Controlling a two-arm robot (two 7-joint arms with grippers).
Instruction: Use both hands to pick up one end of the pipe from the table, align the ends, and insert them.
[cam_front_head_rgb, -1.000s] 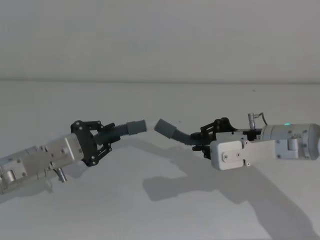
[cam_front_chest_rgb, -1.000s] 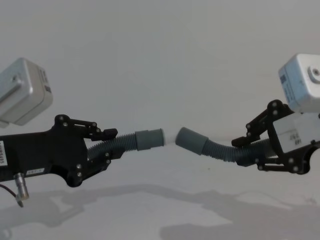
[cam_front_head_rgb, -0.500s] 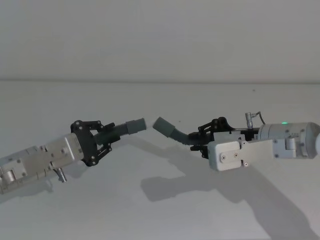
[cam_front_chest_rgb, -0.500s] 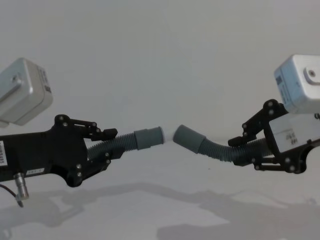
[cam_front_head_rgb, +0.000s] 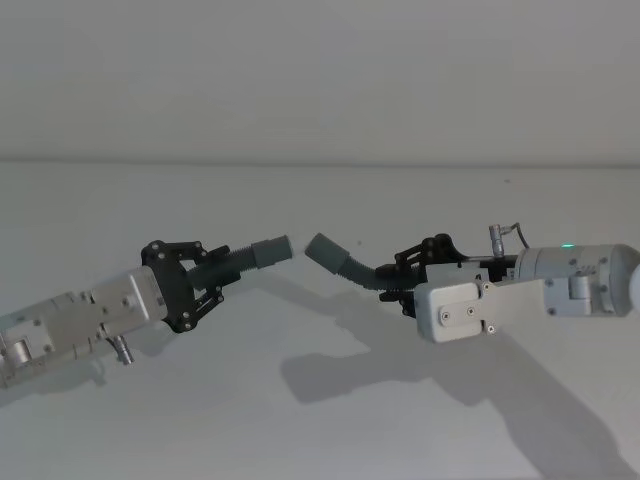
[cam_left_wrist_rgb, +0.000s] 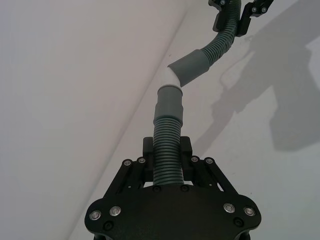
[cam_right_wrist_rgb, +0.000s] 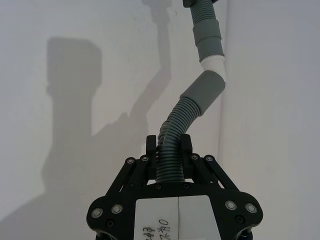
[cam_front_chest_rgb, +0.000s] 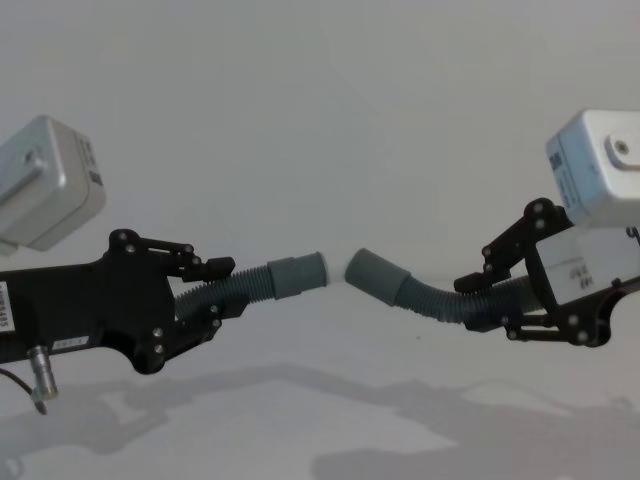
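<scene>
Above the white table (cam_front_head_rgb: 320, 420), the left end effector (cam_front_head_rgb: 205, 275) and right end effector (cam_front_head_rgb: 410, 280), each clamped on a ribbed hose piece, hold the whitish-tipped cuff (cam_front_chest_rgb: 298, 273) and the plain grey cuff (cam_front_chest_rgb: 375, 276) almost touching, slightly angled.

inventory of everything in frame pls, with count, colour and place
hose pieces: 2, dark grey ribbed, held in the air above the table, one in the left gripper, one in the right
cuffs: 2, mid-grey, facing each other at centre, small gap between; left cuff has a whitish tip, right cuff plain
table: 1, white, under both arms
left gripper: black, shut on its hose
right gripper: black, shut on its hose
</scene>
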